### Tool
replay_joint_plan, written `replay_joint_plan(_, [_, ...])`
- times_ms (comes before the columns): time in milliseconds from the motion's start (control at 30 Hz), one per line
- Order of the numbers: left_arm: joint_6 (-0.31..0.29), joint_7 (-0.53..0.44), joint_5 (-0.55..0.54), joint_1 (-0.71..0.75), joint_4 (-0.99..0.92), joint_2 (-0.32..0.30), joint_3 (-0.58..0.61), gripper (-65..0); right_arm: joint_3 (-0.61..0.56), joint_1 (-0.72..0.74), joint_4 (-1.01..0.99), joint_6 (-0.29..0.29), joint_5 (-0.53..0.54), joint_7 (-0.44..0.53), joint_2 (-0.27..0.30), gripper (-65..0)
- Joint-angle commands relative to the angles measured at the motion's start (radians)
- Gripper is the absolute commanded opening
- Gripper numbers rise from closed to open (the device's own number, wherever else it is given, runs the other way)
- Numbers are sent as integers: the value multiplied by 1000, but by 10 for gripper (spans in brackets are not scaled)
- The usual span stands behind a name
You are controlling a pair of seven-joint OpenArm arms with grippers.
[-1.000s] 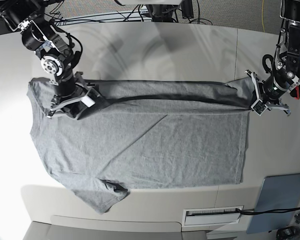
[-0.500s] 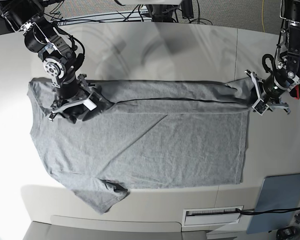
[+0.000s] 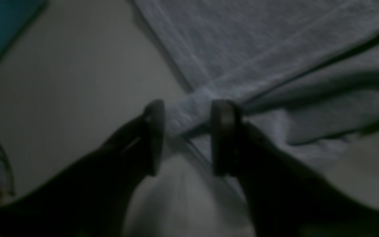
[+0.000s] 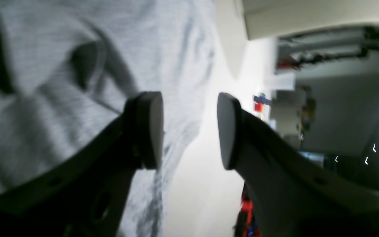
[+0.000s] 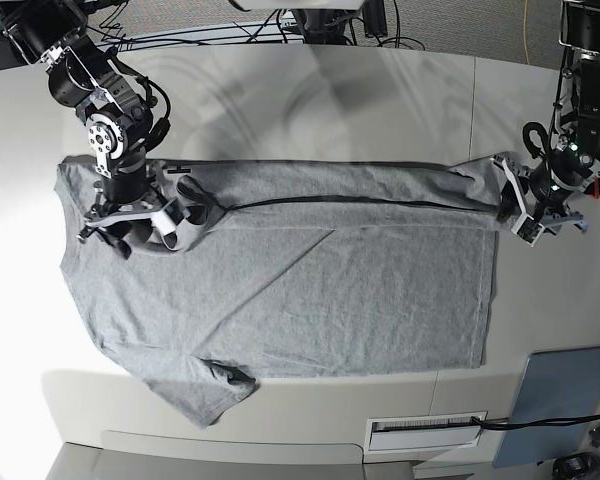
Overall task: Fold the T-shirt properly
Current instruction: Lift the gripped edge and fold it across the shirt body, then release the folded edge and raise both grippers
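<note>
Base view is showing the large heather-grey cotton T-shirt [image 5: 280,280] lying flat on the pale table [image 5: 380,90], far edge folded inward; the left gripper [image 5: 545,208] and right gripper [image 5: 130,225] are both closing, jaws apart, holding nothing

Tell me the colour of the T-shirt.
Heather grey, plain on the side showing. The T-shirt shows best in the base view.
</note>
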Motion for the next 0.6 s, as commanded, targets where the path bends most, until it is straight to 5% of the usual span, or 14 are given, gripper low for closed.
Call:
replay_joint_plan(0, [-7,-11,-37,-10,25,-20,-10,-486,13,4,27,-46,-20,8,14,-405])
replay_joint_plan(100, [-10,12,-105,3,40,-17,-10,-624,39,-41,38,-143,-21,-2,2,-558])
replay_joint_plan(167, [-7,20,-119,15,42,-12,-13,-650,79,-84,38,-198,-29,-15,-20,-650])
replay_joint_plan(300, [24,57,-198,45,42,14,-38,-650,207,-167,38,-220,-27,-8,-72,-650])
replay_joint_plan(400, [22,75,-249,67,42,71,-93,-650,296,-192,37,-217,78,34,-97,-650])
replay_joint_plan(567, [-11,77,-341,86,42,193,-211,-650,389,-191,37,-100,259,83,-145,-650])
